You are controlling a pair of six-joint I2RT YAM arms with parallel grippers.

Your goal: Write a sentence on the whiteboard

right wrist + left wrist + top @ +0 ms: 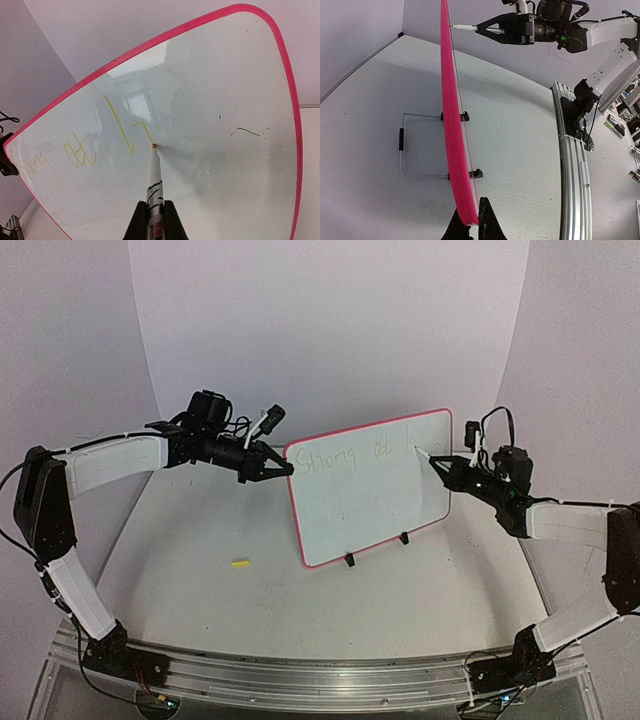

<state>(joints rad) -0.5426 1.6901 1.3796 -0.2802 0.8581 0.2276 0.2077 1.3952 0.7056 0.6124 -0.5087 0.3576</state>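
While a small yellow piece [240, 563] lies on the near table [180, 590], the whiteboard [370, 500] stands upright mid-table, the left gripper [282, 468] clenched on its edge, the right gripper [151, 212] grasping a marker [154, 172], tip touching the sentence [80, 152].

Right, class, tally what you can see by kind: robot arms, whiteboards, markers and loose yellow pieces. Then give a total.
Robot arms: 2, the left arm and the right arm
Whiteboard: 1
Marker: 1
Small yellow piece: 1
Total: 5
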